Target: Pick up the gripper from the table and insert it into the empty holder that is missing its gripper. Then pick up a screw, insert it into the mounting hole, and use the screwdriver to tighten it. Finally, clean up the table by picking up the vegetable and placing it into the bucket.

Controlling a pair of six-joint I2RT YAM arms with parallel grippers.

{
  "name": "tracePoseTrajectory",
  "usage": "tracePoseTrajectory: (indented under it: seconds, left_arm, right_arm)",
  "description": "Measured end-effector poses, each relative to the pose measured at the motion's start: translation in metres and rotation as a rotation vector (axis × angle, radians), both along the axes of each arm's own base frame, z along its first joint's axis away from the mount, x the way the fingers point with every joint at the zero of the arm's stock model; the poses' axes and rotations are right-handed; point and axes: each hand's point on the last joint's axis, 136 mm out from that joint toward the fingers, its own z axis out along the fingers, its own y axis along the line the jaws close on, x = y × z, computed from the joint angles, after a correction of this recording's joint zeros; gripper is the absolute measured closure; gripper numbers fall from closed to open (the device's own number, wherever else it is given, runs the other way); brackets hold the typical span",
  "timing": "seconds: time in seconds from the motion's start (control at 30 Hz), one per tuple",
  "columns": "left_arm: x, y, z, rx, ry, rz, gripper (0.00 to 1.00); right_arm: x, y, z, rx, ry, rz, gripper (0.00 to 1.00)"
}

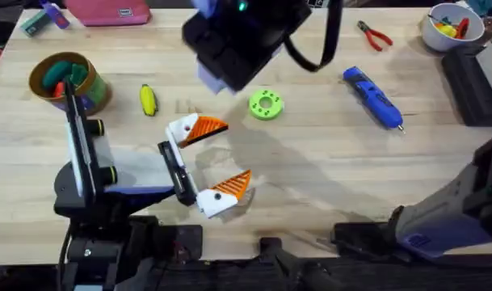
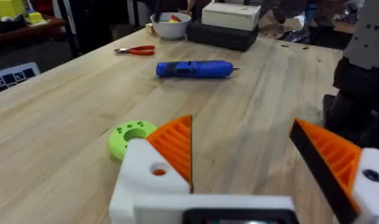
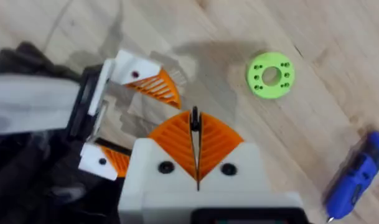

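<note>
Overhead view, starting nearest my bases: my left gripper (image 1: 207,162) lies low over the table with its two orange-tipped fingers spread wide and nothing between them. Both white blocks carry an orange tip; one shows a screw hole in the left wrist view. My right gripper (image 3: 195,144) hangs above the table with its two orange pads pressed together, pinching a small, thin black thing at the tips, and looks down on the left one.

Just beyond the left jaws lies one green disc (image 1: 266,104) ringed with small holes, close to the upper finger but apart from it. One vegetable (image 1: 148,99), yellow with a green end, lies flat on the table (image 1: 310,174) to the left of the left jaws, between them and the bucket (image 1: 68,80). That single bucket stands at the far left with green and red pieces inside. One screwdriver (image 1: 373,97), blue, lies to the right, well apart from both grippers. Farthest off lie one pair of red-handled pliers (image 1: 376,35) and one white bowl (image 1: 449,26).
</note>
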Motion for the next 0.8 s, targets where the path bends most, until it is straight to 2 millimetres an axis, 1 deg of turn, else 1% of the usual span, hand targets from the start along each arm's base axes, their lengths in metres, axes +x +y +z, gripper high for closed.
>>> tracePoseTrajectory:
  seconds: [0.1,0.2,0.3,0.43,0.57,0.67,0.8]
  left_arm:
    - [0.000,0.000,0.000,0.000,0.000,0.000,0.014]
    - [0.000,0.000,0.000,0.000,0.000,0.000,0.015]
    - [0.000,0.000,0.000,0.000,0.000,0.000,0.016]
    - [0.000,0.000,0.000,0.000,0.000,0.000,0.016]
    - [0.000,0.000,0.000,0.000,0.000,0.000,0.015]
    - [0.000,0.000,0.000,0.000,0.000,0.000,0.015]
    - [0.000,0.000,0.000,0.000,0.000,0.000,0.014]
  right_arm:
    - [-0.012,0.010,0.001,-0.016,-0.025,0.112,0.996]
    - [-0.019,0.019,0.002,-0.017,-0.055,0.202,0.996]
    - [-0.024,0.024,0.003,-0.028,-0.074,0.270,0.996]
    - [-0.026,0.025,0.002,-0.041,-0.086,0.317,0.996]
    - [-0.022,0.033,-0.008,-0.066,-0.087,0.356,0.996]
    - [-0.020,0.042,-0.021,-0.092,-0.083,0.396,0.996]
    - [-0.023,0.051,-0.035,-0.130,-0.073,0.455,0.996]
